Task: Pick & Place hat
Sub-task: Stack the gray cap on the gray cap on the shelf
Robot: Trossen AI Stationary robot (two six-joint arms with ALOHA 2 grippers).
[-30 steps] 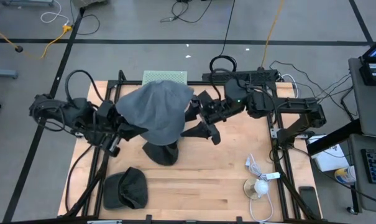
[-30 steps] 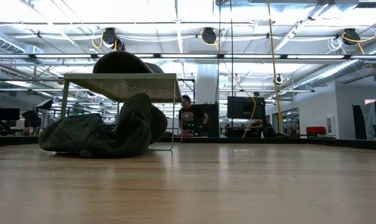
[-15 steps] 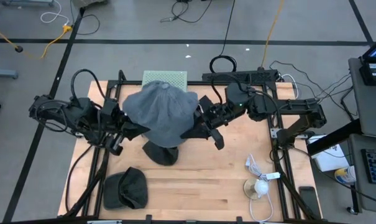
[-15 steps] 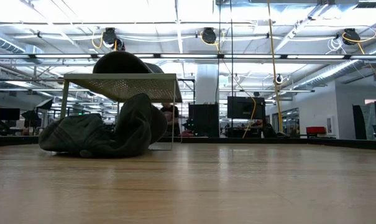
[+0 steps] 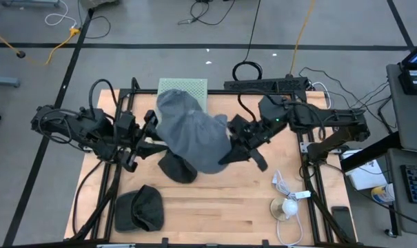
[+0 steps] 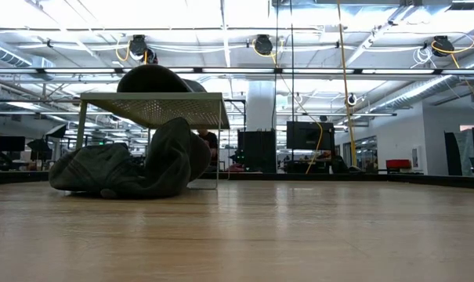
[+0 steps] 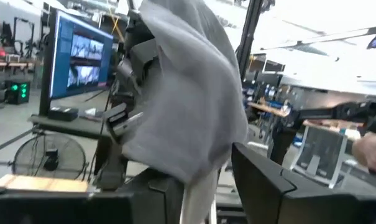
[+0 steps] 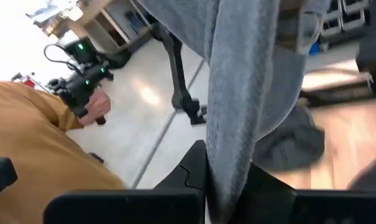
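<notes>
The grey hat (image 5: pixel 194 134) hangs in the air over the middle of the table, above a dark object (image 5: pixel 178 167). My right gripper (image 5: pixel 230 156) is at the hat's right side and is shut on its cloth (image 8: pixel 237 124). My left gripper (image 5: pixel 150 133) is at the hat's left side and is open. In the left wrist view a strip of the hat (image 7: pixel 197 186) hangs between its two parted fingers. The grey hat is out of the low view. My left gripper is open around a hanging strip of the hat (image 7: pixel 199 180); whether a finger touches it, I cannot tell. My right gripper pinches a hanging fold at the hat's right edge (image 8: pixel 228 168) between its two fingers, coming from the table's right side. The hat is lifted clear and droops slack from the hold.
A dark hat (image 5: pixel 140 209) lies near the front left of the table. A green mesh rack (image 5: pixel 184 86) stands at the far edge; the low view shows the rack (image 6: pixel 154 106) with a dark thing on top. A white cable and small objects (image 5: pixel 287 200) lie front right.
My right gripper has shut on the hat's right side, then moved toward the table's right and near edges. The hat has been drawn that way with it and now hangs slanted. My left gripper has moved a little to the right.
</notes>
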